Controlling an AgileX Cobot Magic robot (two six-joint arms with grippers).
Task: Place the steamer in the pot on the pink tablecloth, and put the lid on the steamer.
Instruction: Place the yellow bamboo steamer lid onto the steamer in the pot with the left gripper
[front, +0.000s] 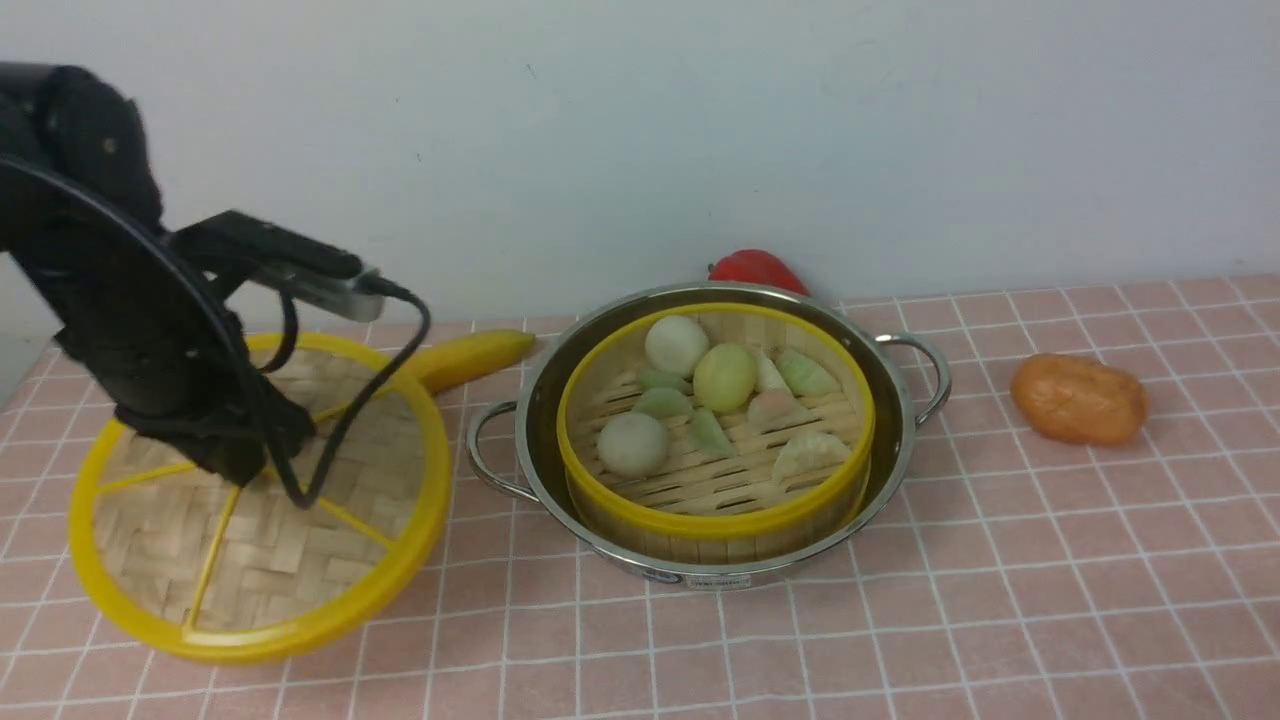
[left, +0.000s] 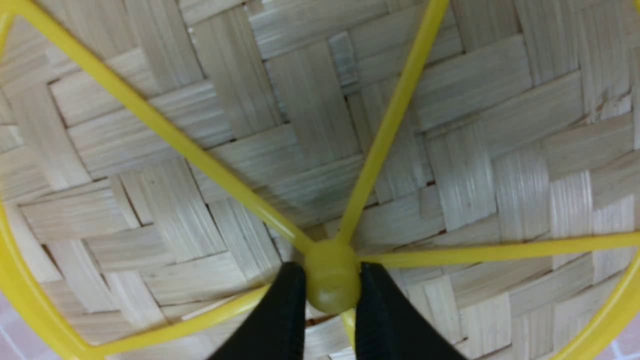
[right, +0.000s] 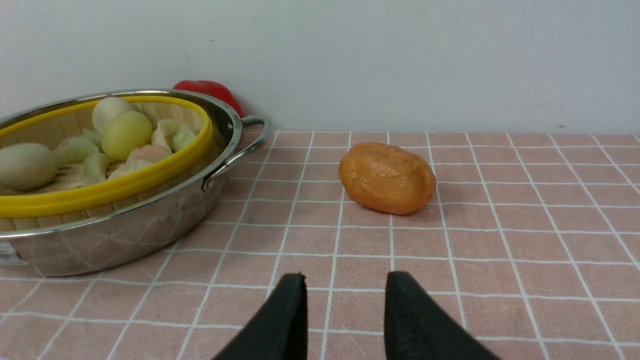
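At 9 o'clock from the pot, seen from the front, the lid was held up above the pink tablecloth. The left gripper was directly over its centre. The black fingers were clamped on the yellow hub, one on each side of it. The lid was tilted, with its spoked face turned partly toward the robot. I could not tell whether its near rim touched the cloth. Being round, it had no long axis, and its yellow spokes ran out from the hub to the rim.

The steamer sat upright inside the pot, holding pale buns and dumplings. A small label was on the pot's near side at 6 o'clock, with print too small to read.

The right gripper was well above the cloth with its jaws apart and nothing between them.

A banana lay at 10 o'clock from the pot, a red pepper at 12 and an orange lump at 3.
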